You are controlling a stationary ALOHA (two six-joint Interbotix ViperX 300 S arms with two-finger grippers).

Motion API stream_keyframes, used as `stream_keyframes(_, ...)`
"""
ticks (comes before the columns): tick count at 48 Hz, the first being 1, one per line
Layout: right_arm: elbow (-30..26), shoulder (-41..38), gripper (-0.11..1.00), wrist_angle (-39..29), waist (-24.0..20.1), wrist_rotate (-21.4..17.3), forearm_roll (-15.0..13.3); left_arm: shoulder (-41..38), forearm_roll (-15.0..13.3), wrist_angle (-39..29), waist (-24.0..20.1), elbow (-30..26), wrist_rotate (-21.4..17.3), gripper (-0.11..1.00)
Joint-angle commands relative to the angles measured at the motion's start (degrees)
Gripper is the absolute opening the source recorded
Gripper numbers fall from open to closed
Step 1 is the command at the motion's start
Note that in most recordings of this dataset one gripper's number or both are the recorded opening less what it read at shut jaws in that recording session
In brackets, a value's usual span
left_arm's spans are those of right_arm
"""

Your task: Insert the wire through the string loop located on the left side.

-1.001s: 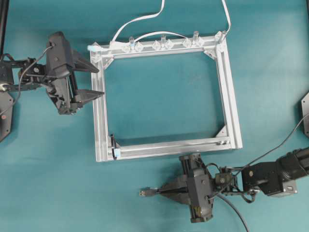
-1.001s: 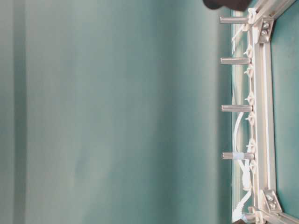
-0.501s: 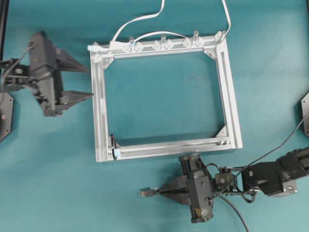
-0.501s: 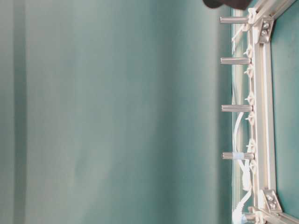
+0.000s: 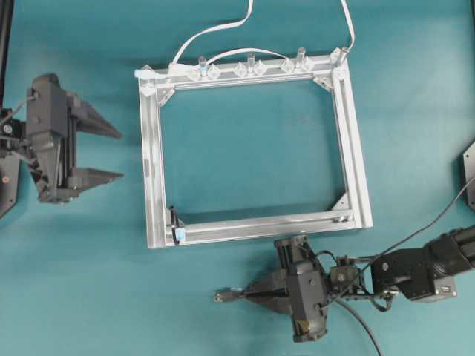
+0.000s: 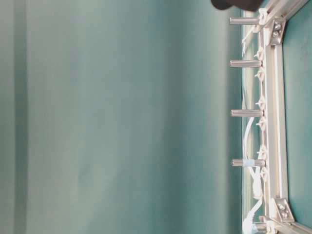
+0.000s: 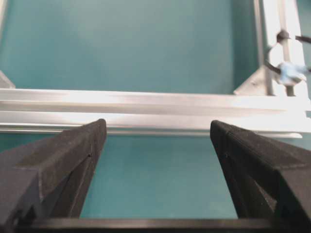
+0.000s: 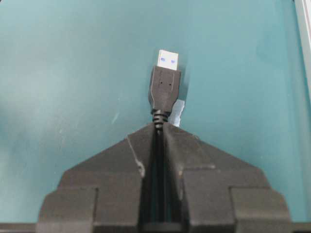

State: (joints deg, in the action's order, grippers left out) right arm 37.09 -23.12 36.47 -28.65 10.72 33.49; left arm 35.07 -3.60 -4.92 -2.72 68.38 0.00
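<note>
Over on the left, the left gripper (image 5: 111,154) hangs above the bare teal bench (image 5: 245,156) with its jaws spread wide and nothing between them, well clear of the aluminium frame (image 5: 152,170). Its wrist view looks across the frame's near rail toward the string loop (image 7: 284,51), a thin dark loop with a pale-blue bit at its base, fixed at the frame's lower left corner (image 5: 177,226). A white cable (image 5: 215,31) runs along the frame's far rail past the clear clips (image 5: 249,68). Below the frame, the right gripper (image 5: 243,294) has its jaws clenched on the wire (image 8: 164,90) just behind the plug, whose metal tip points left over the bench, apart from the frame.
</note>
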Motion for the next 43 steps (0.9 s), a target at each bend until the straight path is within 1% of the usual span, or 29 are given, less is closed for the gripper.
stream_keyframes(1,-0.88,0.88,0.07,0.44,0.09,0.09,-0.18,0.18,0.18,0.09,0.97,-0.53,0.09,0.91)
stream_keyframes(17,-0.88,0.88,0.07,0.62,0.26,0.26,-0.09,0.09,0.18,0.09,1.58,-0.44,0.09,0.91)
stream_keyframes(28,-0.53,4.39,0.07,0.26,0.26,0.97,-0.18,0.09,0.18,0.09,1.58,-0.35,0.09,0.91)
stream_keyframes(34,-0.26,7.12,0.07,-1.14,0.44,2.37,-0.09,0.09,0.18,0.09,1.58,-0.35,0.09,0.91)
stream_keyframes(43,-0.44,10.99,0.07,-6.50,1.32,5.45,0.00,0.09,0.18,0.09,1.58,-0.26,0.09,0.91)
